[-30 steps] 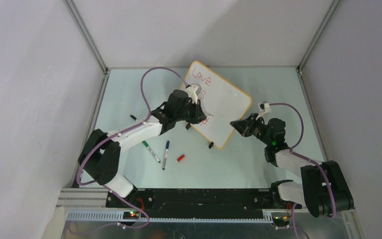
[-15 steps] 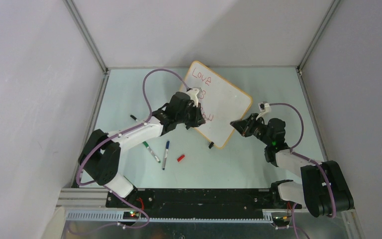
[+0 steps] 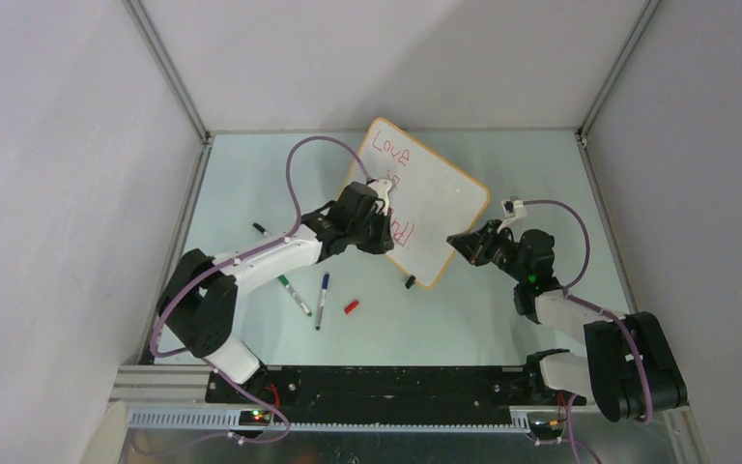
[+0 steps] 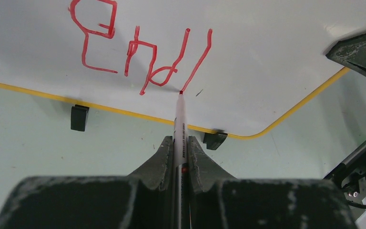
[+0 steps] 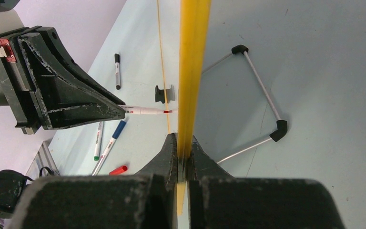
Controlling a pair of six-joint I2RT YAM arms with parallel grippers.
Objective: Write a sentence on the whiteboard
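The whiteboard (image 3: 440,198) stands tilted at the back middle of the table, with an orange-tan frame. The red sentence (image 3: 393,184) runs in three lines, reading "Love", "is" and "Endl". My left gripper (image 4: 180,143) is shut on a red marker (image 4: 179,119). The marker's tip rests at the foot of the last stroke of the third line (image 4: 138,52). From above, the left gripper (image 3: 385,235) sits at the board's near left edge. My right gripper (image 5: 183,145) is shut on the whiteboard's yellow edge (image 5: 194,57); in the top view this right gripper (image 3: 456,239) holds the board's near right side.
On the table near the left arm lie a green marker (image 3: 293,294), a blue marker (image 3: 322,300), a red cap (image 3: 351,306) and a small black pen (image 3: 259,228). Two black clip feet (image 4: 79,117) (image 4: 214,140) sit under the board's edge. A wire stand (image 5: 262,95) is behind the board.
My left gripper has drawn back toward the near left edge of the board with the marker. More red strokes now show on the third line. The right arm has not moved.
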